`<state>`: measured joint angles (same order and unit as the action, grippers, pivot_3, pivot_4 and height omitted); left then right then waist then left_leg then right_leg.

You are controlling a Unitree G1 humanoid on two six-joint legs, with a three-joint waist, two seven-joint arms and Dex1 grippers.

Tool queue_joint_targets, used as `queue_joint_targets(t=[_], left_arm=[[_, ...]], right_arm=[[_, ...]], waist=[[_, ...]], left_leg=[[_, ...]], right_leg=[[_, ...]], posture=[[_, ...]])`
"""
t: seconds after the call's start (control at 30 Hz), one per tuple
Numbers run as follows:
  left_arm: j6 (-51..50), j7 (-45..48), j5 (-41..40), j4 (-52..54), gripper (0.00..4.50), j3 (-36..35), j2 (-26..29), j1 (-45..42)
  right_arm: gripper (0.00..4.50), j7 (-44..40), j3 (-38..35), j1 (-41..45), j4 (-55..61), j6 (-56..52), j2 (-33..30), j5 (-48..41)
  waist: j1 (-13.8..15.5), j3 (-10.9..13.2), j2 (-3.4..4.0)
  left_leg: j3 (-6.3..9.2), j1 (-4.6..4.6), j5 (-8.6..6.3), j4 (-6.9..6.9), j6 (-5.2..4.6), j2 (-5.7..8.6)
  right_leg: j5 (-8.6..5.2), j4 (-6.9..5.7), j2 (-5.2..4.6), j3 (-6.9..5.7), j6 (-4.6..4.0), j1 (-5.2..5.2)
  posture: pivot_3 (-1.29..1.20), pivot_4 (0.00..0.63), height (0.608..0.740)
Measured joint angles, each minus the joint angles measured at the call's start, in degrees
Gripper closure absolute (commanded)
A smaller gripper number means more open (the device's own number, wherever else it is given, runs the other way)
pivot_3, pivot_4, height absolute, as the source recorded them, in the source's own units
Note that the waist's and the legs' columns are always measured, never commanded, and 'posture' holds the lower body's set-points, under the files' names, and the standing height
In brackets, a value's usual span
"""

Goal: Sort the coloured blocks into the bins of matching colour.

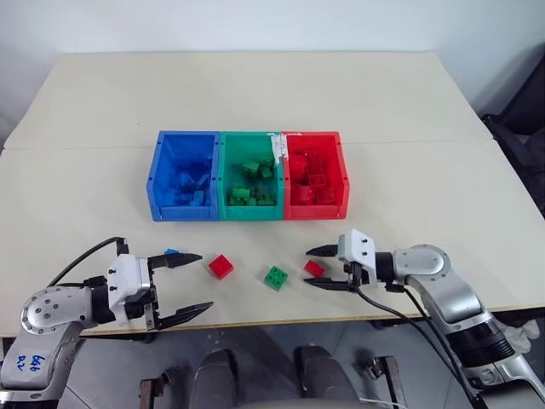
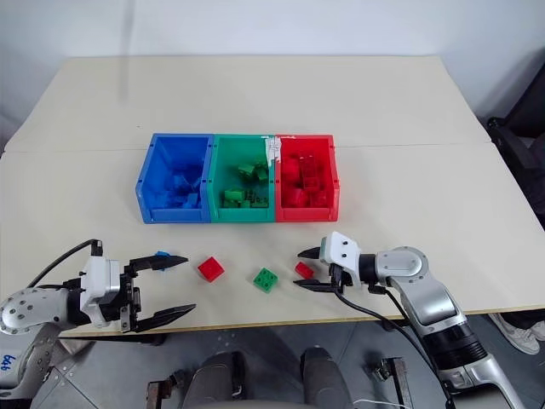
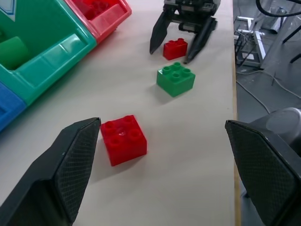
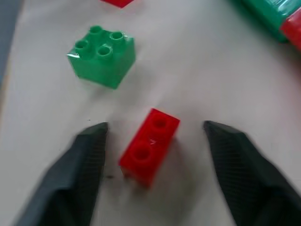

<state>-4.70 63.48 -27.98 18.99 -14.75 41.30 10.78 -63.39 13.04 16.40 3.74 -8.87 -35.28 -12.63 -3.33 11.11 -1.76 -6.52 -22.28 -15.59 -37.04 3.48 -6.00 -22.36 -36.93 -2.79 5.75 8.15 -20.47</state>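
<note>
Three bins stand joined in a row mid-table: blue (image 1: 157,183), green (image 1: 250,213) and red (image 1: 343,181), each holding blocks of its own colour. Loose on the table in front lie a square red block (image 1: 220,266), a green block (image 1: 275,277), a small red block (image 1: 314,268) and a blue block (image 1: 172,252). My right gripper (image 1: 308,267) is open and straddles the small red block (image 4: 149,145), with a gap on either side. My left gripper (image 1: 203,281) is open near the front edge. The blue block sits just behind its far finger.
The table's front edge (image 1: 281,319) runs just below both grippers. A black cable (image 1: 400,319) hangs from the right arm over that edge. The wide table surface (image 1: 255,94) stretches behind the bins.
</note>
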Motion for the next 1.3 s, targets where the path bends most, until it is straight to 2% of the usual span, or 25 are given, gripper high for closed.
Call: queue_joint_targets(t=[0.13,0.17,0.33,0.47,0.57,0.67,0.9,1.03,1.13,1.3], left_arm=[[-0.39,-0.84,-0.10,0.57,0.00,0.03,-0.22,-0.11],[-0.45,-1.07,-0.12,0.57,0.00,0.03,-0.40,-0.35],[-1.22,-3.14,-1.18,0.57,0.00,0.03,-2.06,-1.54],[-3.91,-8.20,-2.25,1.02,0.00,-0.15,-4.79,-3.56],[-5.77,-12.78,-2.91,1.89,0.00,-0.50,-6.93,-5.65],[-6.78,-15.82,-3.48,3.34,0.00,-0.56,-7.99,-6.96],[-7.36,-18.93,-4.25,4.04,0.00,-0.64,-9.12,-7.56],[-7.11,-18.44,-5.20,4.78,0.00,-2.28,-8.79,-6.67],[-5.63,-16.42,-5.25,3.77,0.00,-3.88,-8.11,-5.27],[-1.30,-7.62,-3.67,-2.55,0.00,-5.46,-2.34,-1.53]], right_arm=[[3.82,0.40,-0.03,0.00,-0.61,0.77,0.00,0.46],[4.04,0.66,-0.14,0.06,-0.62,0.71,0.02,0.42],[4.02,4.01,-2.14,3.75,0.53,-5.61,2.06,-1.73],[4.02,9.24,-6.60,13.76,0.47,-12.81,5.94,-6.01],[4.02,15.93,-9.30,21.18,-4.08,-13.99,9.05,-5.14],[4.02,19.72,-9.46,24.05,-9.39,-12.24,10.44,-2.73],[1.62,20.61,-9.33,24.26,-15.82,-7.76,11.65,-0.25],[0.19,14.60,-11.82,22.41,-14.11,-4.32,10.76,-4.20],[0.07,6.57,-13.81,17.32,-10.51,-1.87,8.38,-9.20],[0.07,-9.17,-15.79,5.12,-7.87,6.19,-0.44,-12.35]], waist=[[-0.05,0.00,0.00],[-0.07,0.00,0.00],[-0.37,0.00,0.00],[-0.74,0.00,0.00],[-0.97,0.00,0.00],[-1.01,-0.01,-0.02],[-1.80,-0.01,-0.01],[-1.66,-0.01,-0.01],[-1.48,-0.01,-0.01],[-1.19,0.00,0.00]], left_leg=[[-0.03,0.02,0.00,0.00,0.00,0.00],[-0.04,0.02,-0.01,0.00,-0.01,-0.01],[-0.16,0.04,-0.01,-0.01,0.00,-0.05],[-0.15,0.03,0.00,-0.03,0.00,-0.08],[-0.15,0.01,-0.01,-0.02,0.01,-0.08],[-0.16,0.01,-0.12,0.00,0.03,-0.08],[-0.34,-0.09,-0.19,0.03,0.07,-0.20],[-0.38,-0.09,-0.20,0.04,0.08,-0.24],[-0.38,-0.08,-0.22,0.04,0.09,-0.23],[-0.39,-0.01,-0.28,0.00,0.04,-0.21]], right_leg=[[0.00,0.01,0.00,0.01,0.00,0.00],[0.00,0.00,0.00,0.01,0.00,0.00],[0.01,-0.04,0.01,0.11,0.01,-0.07],[0.01,-0.09,0.02,0.11,0.02,-0.10],[0.02,-0.10,0.02,0.10,0.03,-0.12],[0.03,-0.08,0.02,0.10,0.05,-0.14],[0.03,-0.12,0.08,0.12,0.08,-0.43],[0.03,-0.17,0.13,0.13,0.08,-0.47],[0.03,-0.06,0.13,0.13,0.08,-0.35],[0.03,0.35,0.12,0.10,0.07,-0.06]], posture=[[0.00,0.150,0.740],[0.00,0.150,0.740],[0.00,0.150,0.740],[0.00,0.150,0.740],[0.00,0.150,0.740],[0.00,0.150,0.740],[0.00,0.150,0.740],[0.00,0.150,0.740],[0.00,0.150,0.740],[0.00,0.150,0.740]])
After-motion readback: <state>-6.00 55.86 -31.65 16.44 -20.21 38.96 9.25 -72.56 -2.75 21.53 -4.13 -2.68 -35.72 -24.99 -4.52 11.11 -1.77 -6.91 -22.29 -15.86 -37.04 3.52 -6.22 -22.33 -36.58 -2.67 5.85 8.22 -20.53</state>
